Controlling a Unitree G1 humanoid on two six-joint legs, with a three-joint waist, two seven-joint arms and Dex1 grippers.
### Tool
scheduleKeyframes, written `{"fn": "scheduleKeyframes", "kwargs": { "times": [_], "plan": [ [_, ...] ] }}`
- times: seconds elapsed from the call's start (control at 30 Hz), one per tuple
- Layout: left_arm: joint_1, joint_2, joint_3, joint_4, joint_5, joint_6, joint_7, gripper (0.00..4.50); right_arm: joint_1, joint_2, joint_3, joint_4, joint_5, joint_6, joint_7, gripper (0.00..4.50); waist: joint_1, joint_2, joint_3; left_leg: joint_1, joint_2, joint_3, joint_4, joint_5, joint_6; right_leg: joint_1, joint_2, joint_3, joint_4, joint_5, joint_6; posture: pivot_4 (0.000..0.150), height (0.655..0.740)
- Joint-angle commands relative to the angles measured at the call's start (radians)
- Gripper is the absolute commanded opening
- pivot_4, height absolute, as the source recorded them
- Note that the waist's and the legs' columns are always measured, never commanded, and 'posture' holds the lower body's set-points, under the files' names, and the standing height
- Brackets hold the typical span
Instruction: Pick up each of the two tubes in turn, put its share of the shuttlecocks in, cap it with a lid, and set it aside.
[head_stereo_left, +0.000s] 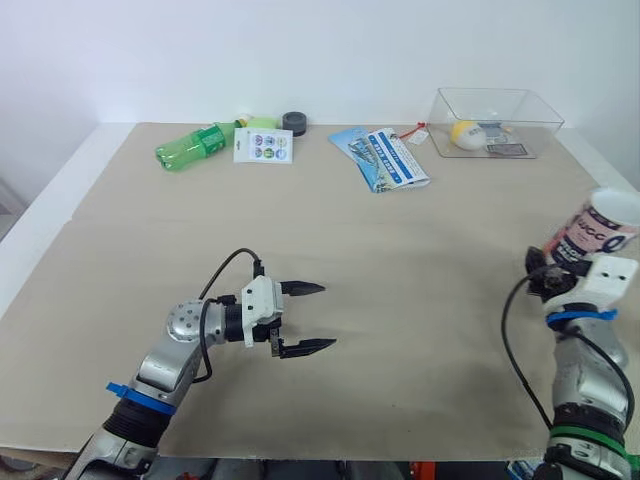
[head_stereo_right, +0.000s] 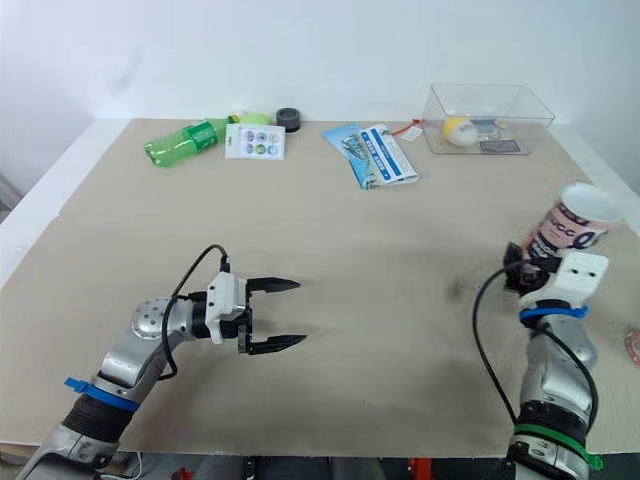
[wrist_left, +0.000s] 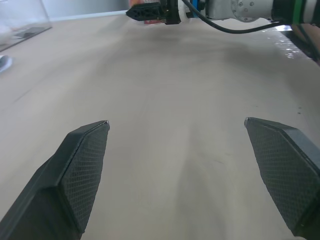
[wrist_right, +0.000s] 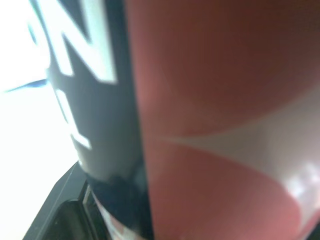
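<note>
A tube (head_stereo_left: 592, 228) with red, white and black print and a white upper end stands tilted at the table's right edge. My right gripper (head_stereo_left: 547, 272) is shut on its lower part. In the right wrist view the tube's side (wrist_right: 210, 115) is pressed close, with a black finger (wrist_right: 65, 205) beside it. My left gripper (head_stereo_left: 328, 315) hovers low over the bare tabletop at the front left, pointing right. It is open with nothing between its fingers (wrist_left: 82, 165). The left wrist view also catches the right gripper (wrist_left: 150, 10) far across the table.
Along the back edge lie a green bottle (head_stereo_left: 195, 146), a sticker card (head_stereo_left: 264, 146), a dark round cap (head_stereo_left: 294, 123), a blue booklet (head_stereo_left: 380, 158) and a clear box (head_stereo_left: 450, 100) with a yellow ball inside. A small pinkish round thing (head_stereo_right: 632, 346) lies at the right edge.
</note>
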Motion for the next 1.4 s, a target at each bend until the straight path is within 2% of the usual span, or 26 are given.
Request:
{"fn": "scheduleKeyframes", "kwargs": {
  "times": [0.03, 0.6, 0.67, 0.7, 0.73, 0.87, 1.03, 1.4],
  "plan": [
    [-0.033, -0.011, -0.002, 0.005, -0.004, -0.01, -0.015, 4.5, -0.005, -0.014, -0.01, 0.016, 0.02, -0.013, -0.011, 3.41, -0.003, 0.0, 0.0, 0.0, 0.0, 0.0, 0.0, 0.0, 0.001, 0.0, 0.0, 0.0, 0.0, 0.0, 0.0, 0.15, 0.74],
    [-0.028, -0.032, 0.004, 0.007, -0.004, 0.022, -0.005, 4.5, -0.006, -0.024, 0.108, 0.07, 0.051, -0.018, 0.199, 3.41, -0.018, 0.0, 0.0, 0.001, 0.0, 0.0, 0.0, 0.002, 0.004, 0.0, 0.001, 0.001, 0.0, 0.002, -0.003, 0.15, 0.74],
    [-0.029, -0.034, 0.003, 0.01, -0.001, 0.022, -0.003, 4.5, -0.009, -0.032, 0.109, 0.082, 0.062, -0.009, 0.225, 4.16, -0.019, 0.0, 0.0, 0.001, 0.0, 0.0, 0.0, 0.002, 0.004, 0.0, 0.001, 0.001, 0.0, 0.002, -0.003, 0.15, 0.74],
    [-0.03, -0.034, 0.002, 0.013, 0.003, 0.02, -0.001, 4.5, -0.01, -0.039, 0.11, 0.089, 0.061, -0.012, 0.238, 4.33, -0.019, 0.0, 0.0, 0.001, 0.001, 0.0, 0.0, 0.002, 0.004, 0.0, 0.001, 0.001, 0.0, 0.002, -0.003, 0.15, 0.74],
    [-0.031, -0.035, 0.002, 0.016, 0.006, 0.018, 0.0, 4.5, -0.01, -0.046, 0.112, 0.094, 0.061, -0.012, 0.248, 4.46, -0.02, 0.0, 0.0, 0.001, 0.001, 0.0, 0.0, 0.002, 0.004, 0.0, 0.001, 0.001, 0.0, 0.002, -0.003, 0.15, 0.74],
    [-0.034, -0.034, 0.002, 0.03, 0.016, 0.01, 0.004, 4.5, 0.007, -0.07, 0.108, 0.077, 0.072, 0.006, 0.282, 4.46, -0.019, 0.0, 0.0, 0.001, 0.0, 0.0, 0.0, 0.003, 0.004, 0.001, 0.001, 0.001, 0.0, 0.002, -0.003, 0.15, 0.74],
    [-0.038, -0.033, 0.007, 0.048, 0.03, 0.0, 0.012, 4.5, 0.091, -0.101, 0.102, -0.029, 0.102, 0.074, 0.33, 4.46, -0.014, 0.0, 0.0, 0.001, 0.0, 0.0, 0.0, 0.003, 0.004, 0.001, 0.001, 0.001, 0.0, 0.002, -0.002, 0.15, 0.74],
    [-0.024, -0.019, 0.026, 0.064, 0.037, -0.005, 0.025, 4.5, 0.44, -0.115, 0.02, -0.429, 0.238, 0.232, 0.383, 4.46, -0.008, 0.0, 0.0, 0.0, 0.0, -0.001, 0.0, 0.002, 0.004, 0.001, 0.0, 0.0, -0.001, 0.0, -0.004, 0.15, 0.74]
  ]
}}
